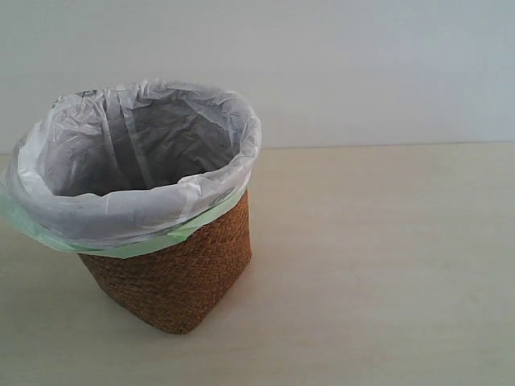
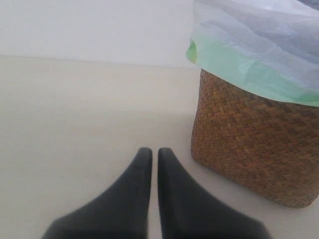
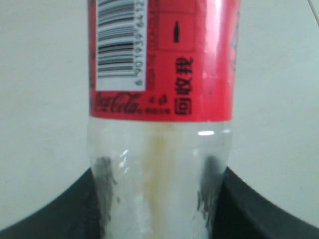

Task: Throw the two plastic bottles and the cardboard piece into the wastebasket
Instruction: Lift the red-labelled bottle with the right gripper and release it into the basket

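The wastebasket [image 1: 173,273], brown wicker lined with a white bag edged pale green, stands on the table at the left of the exterior view; what lies inside is not visible. It also shows in the left wrist view as the wastebasket [image 2: 254,139], close beside my left gripper [image 2: 155,154], whose dark fingers are shut with nothing between them. The clear bottle with the red label [image 3: 159,89] fills the right wrist view, and my right gripper [image 3: 158,194] is shut on its clear lower body. Its cap is out of view. The green-capped bottle and the cardboard piece are out of view. Neither gripper appears in the exterior view.
A pale wooden tabletop [image 1: 386,265] stretches to the right of the basket. A plain white wall [image 1: 362,64] rises behind the table's far edge.
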Robot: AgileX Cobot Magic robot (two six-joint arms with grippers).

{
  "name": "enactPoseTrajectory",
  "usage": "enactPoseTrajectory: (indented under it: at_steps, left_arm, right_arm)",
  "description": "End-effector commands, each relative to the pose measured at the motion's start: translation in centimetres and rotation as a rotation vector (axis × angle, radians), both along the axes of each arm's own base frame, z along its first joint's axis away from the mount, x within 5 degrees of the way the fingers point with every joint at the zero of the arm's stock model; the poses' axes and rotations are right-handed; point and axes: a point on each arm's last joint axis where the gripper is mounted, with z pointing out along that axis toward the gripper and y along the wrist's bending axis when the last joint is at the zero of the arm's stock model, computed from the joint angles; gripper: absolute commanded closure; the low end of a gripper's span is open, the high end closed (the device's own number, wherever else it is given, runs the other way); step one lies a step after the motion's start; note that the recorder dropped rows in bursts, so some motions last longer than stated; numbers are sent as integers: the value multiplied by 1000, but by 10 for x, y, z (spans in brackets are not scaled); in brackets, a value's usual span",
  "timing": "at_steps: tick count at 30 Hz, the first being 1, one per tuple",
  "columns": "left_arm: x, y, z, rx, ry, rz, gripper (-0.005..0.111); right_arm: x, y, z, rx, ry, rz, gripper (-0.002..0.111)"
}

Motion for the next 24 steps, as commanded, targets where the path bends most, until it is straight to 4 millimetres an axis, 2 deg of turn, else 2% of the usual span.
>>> enactPoseTrajectory:
  at_steps: [1,3,5,7,9,11,12,14,16,18,19,20,23,24]
  left_arm:
    - [0,0,-1,-5,0,3,103]
    - [0,0,-1,-5,0,3,103]
    - [0,0,-1,-5,0,3,103]
    - [0,0,-1,-5,0,3,103]
    - [0,0,-1,-5,0,3,103]
    - [0,0,-1,-5,0,3,103]
    - [0,0,-1,-5,0,3,103]
    - [0,0,-1,-5,0,3,103]
    - [0,0,-1,-5,0,3,103]
    - [0,0,-1,-5,0,3,103]
    - [0,0,-1,-5,0,3,103]
    - [0,0,-1,-5,0,3,103]
    - [0,0,-1,-5,0,3,103]
    - [0,0,-1,-5,0,3,103]
  right_arm:
    - [0,-3,1,-14,-10,-16,102]
    - [4,2,-4,30,-11,-17,102]
    - [14,16,-8,86,-23,43,102]
    - [27,46,-4,195,-64,157,102]
    - [40,89,19,340,-149,322,100]
    - [45,133,61,515,-268,465,90]
    - [44,153,87,593,-329,535,80]
    - [36,187,144,786,-468,653,49]
    - [25,209,186,888,-595,724,27]
    - [16,222,212,913,-661,771,27]
    - [14,224,222,895,-667,783,36]
    - [17,224,219,850,-648,794,39]
    - [26,215,203,682,-569,709,35]
    - [29,209,195,575,-525,694,35]
